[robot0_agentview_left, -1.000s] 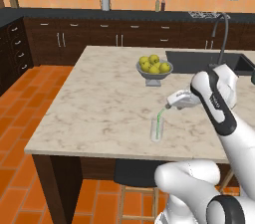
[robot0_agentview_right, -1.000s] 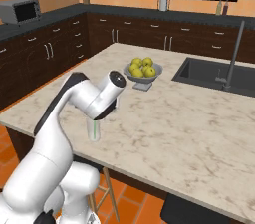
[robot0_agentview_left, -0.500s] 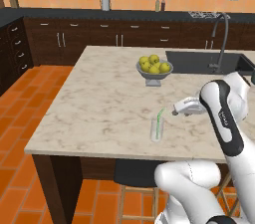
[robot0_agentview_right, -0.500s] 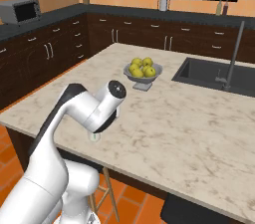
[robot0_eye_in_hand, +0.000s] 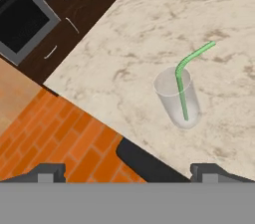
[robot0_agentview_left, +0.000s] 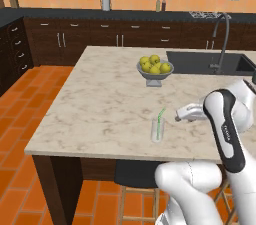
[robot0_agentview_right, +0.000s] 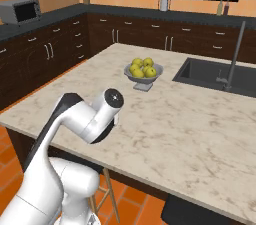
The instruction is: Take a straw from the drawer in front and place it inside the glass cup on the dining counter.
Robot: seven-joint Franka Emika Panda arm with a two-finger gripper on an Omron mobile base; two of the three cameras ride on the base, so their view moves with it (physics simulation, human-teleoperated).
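- One straw point(robot0_eye_in_hand: 182, 84) stands inside one glass cup point(robot0_eye_in_hand: 178, 99), its lower end on the cup's bottom and its bent tip leaning out over the rim toward 2 o'clock in the hand view.
- One cup sits upright on the bench point(robot0_agentview_left: 105, 104) near its front edge, at about 6 o'clock from the fruit bowl point(robot0_agentview_left: 155, 70) in the left base view and well apart from it.
- One tool point(robot0_agentview_left: 183, 115) hangs just beside the cup at its 3 o'clock in the left base view, jaws spread wide, grasping nothing and touching neither cup nor straw.
- Judging by this, the placing looks done; all I would expect left is for the arm to draw clear.
- One bowl holds a small heap of yellow-green fruit, roughly half a dozen.
- One sink point(robot0_agentview_left: 202, 62) with one faucet point(robot0_agentview_left: 223, 39) sits in the bench at 1 o'clock from the cup.
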